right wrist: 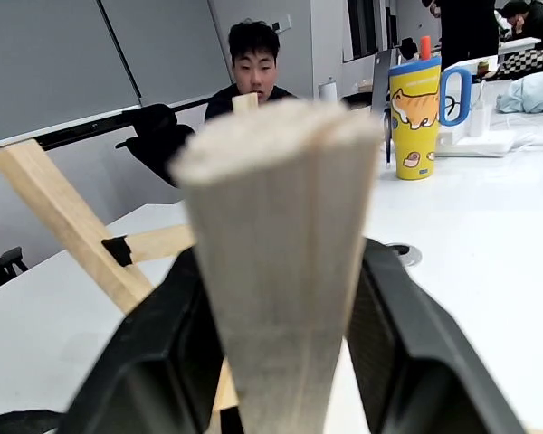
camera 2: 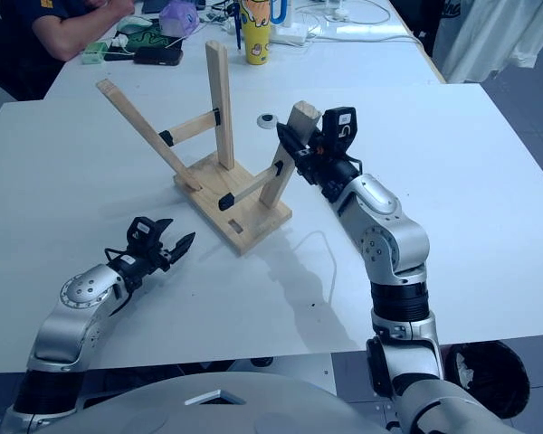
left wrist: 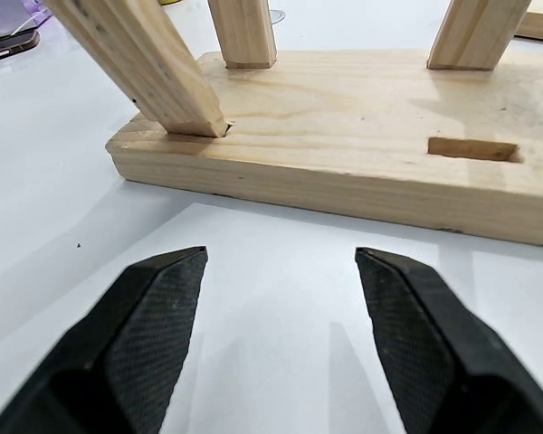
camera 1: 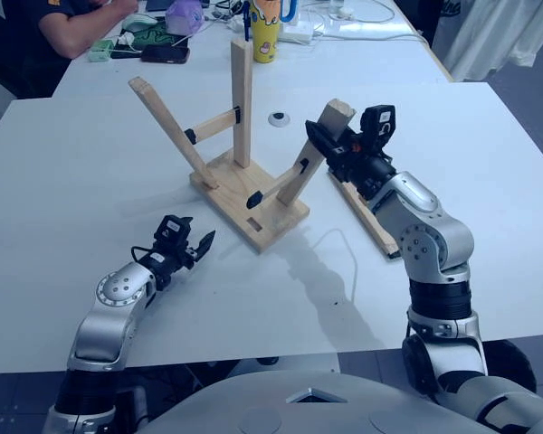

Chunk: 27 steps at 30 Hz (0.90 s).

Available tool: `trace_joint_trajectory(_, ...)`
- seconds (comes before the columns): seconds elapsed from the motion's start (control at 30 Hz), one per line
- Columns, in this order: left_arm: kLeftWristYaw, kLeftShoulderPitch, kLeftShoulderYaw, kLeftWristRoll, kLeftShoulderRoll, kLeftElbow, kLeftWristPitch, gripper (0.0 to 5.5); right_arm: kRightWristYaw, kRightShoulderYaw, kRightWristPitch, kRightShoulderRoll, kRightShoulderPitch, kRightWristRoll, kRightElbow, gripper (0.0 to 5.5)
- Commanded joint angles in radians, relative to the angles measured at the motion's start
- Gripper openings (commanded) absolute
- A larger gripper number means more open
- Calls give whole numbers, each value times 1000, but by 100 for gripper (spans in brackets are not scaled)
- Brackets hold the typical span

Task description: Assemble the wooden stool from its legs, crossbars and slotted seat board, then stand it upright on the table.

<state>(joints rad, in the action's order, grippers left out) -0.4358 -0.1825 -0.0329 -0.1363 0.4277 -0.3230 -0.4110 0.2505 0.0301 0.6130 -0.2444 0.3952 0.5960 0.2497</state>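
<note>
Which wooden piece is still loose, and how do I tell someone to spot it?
Find the seat board lying flat in the middle of the table, with three legs sticking up. On its right side, past the leg at the right gripper, a wooden bar rests beside the right arm. It alone lies flat on the table, joined to nothing.

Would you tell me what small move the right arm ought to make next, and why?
Probably back the already open right gripper away from the leg: it appears seated in the seat board, while one slot is empty and a loose leg lies on the table under that arm.
</note>
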Motion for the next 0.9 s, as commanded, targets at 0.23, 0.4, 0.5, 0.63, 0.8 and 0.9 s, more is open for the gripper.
trace_joint_trajectory(0.23, 23, -38, 4, 7, -14, -34, -6, 304, 6, 188, -50, -68, 305, 26, -80, 187)
trace_joint_trajectory(0.4, 28, -40, 6, 6, -17, -37, -7, 304, 85, 111, -55, -233, 215, -165, -312, 187)
trace_joint_trajectory(0.5, 32, -41, 7, 8, -20, -35, -6, 304, 173, 53, 14, -312, 130, -214, -386, 212)
trace_joint_trajectory(0.63, 40, -46, 7, 9, -26, -37, -4, 304, 272, -10, 136, -360, 31, -221, -374, 274)
trace_joint_trajectory(0.8, 50, -45, 2, 11, -31, -40, -6, 304, 302, -49, 211, -361, -29, -234, -317, 352)
trace_joint_trajectory(0.9, 54, -47, 2, 12, -34, -39, -5, 304, 311, -65, 241, -364, -50, -245, -295, 389)
